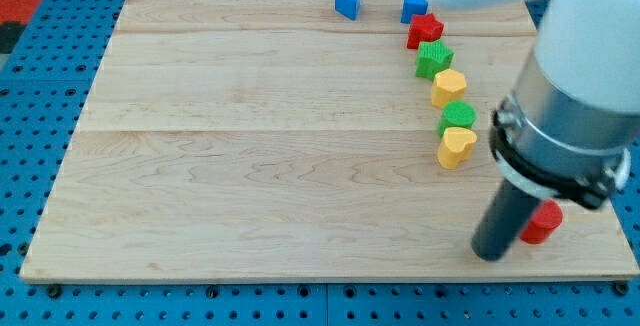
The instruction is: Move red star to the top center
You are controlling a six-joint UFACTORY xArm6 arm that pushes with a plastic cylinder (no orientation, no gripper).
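The red star (423, 29) lies near the view's top right of the wooden board, between a blue cube (413, 5) above it and a green star (433, 58) below it. My tip (489, 253) rests on the board at the view's lower right, far below the red star. A red cylinder (542, 222) sits just right of my tip, partly hidden by the rod.
A blue triangular block (348, 0) is at the top centre. Below the green star run a yellow block (448, 86), a green cylinder (458, 117) and a yellow heart (456, 147). The arm's grey body (570, 96) covers the board's right edge.
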